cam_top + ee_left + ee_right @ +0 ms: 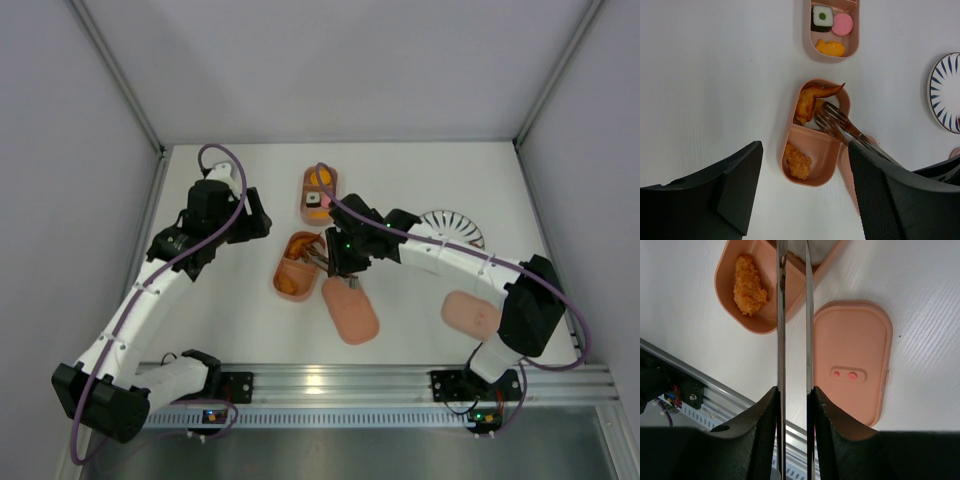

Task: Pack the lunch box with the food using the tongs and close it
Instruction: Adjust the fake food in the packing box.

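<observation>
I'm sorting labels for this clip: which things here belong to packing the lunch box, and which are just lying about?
Belongs to the job: tongs; near tray, holding a wing and a fried piece; far tray, holding a sushi roll, pink piece and orange piece; lid beside the near tray; second lid further right.

Lying about: striped plate.

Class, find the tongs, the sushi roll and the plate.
tongs (pixel 850 129), left wrist view, on the metal arms.
sushi roll (pixel 822 17), left wrist view, on its green centre.
plate (pixel 941 93), left wrist view, on its striped rim.
</observation>
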